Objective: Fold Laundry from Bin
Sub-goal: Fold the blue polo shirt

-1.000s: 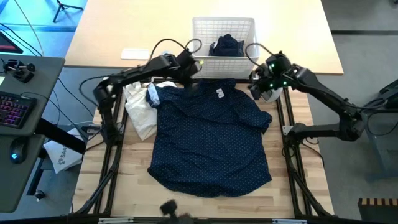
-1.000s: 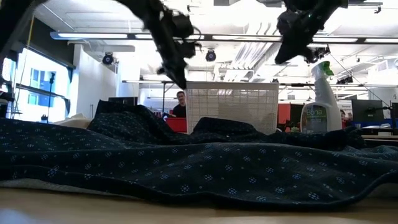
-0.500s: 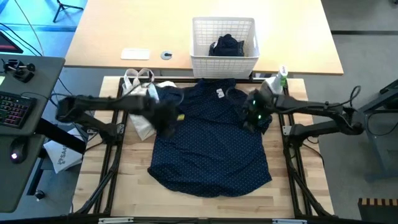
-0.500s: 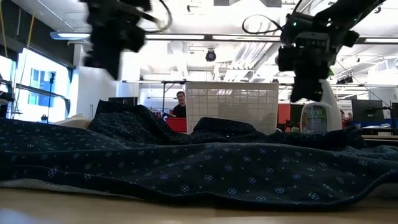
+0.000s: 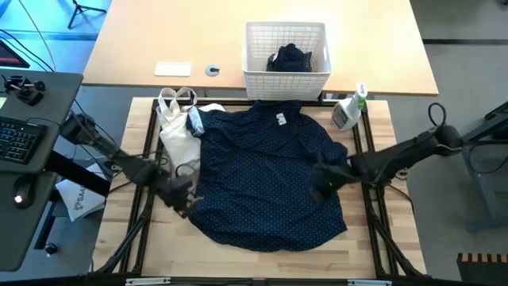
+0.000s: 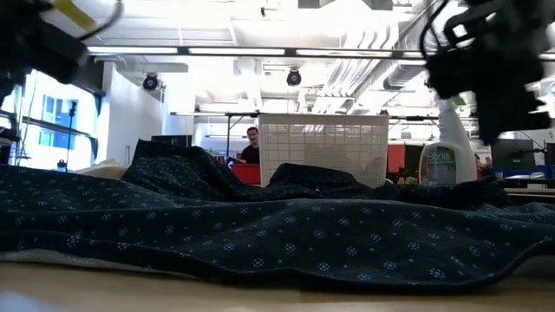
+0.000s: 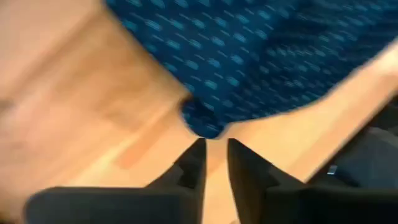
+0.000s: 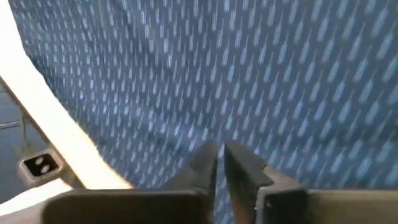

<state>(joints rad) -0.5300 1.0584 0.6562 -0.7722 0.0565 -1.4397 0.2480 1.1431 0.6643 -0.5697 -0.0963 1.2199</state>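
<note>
The navy shirt with tiny white dots [image 5: 270,179] lies spread flat across the middle of my wooden table [image 5: 373,246], collar toward the bin [image 5: 286,49] and hem toward the near edge. The bin, a white lattice basket, stands beyond the shirt on the lighter desk [image 5: 143,48] behind my table, with a plain dark navy piece [image 5: 289,57] bunched inside it. From table height, the shirt's folds fill the foreground and the bin [image 6: 323,147] rises behind them.

My left gripper [image 5: 184,200] hangs low at the shirt's left hem corner; in its wrist view, my two fingers sit nearly pressed together, only a thin slit between them, pinching nothing, with a rounded tip of dotted fabric [image 7: 202,121] just ahead of them over bare wood. My right gripper [image 5: 320,183] is above the shirt's right side, just below the sleeve; its wrist view shows the fingers likewise drawn almost together and empty, the dotted cloth [image 8: 249,74] filling the frame beyond them.

A cream-white cloth bag [image 5: 178,131] with loop handles lies just beside the shirt's left shoulder, a patch of blue-and-white plaid [image 5: 195,119] showing at its edge. A spray bottle [image 5: 348,110] stands at the table's far right corner, near the bin. A person [image 6: 251,143] is visible in the room behind the bin.
</note>
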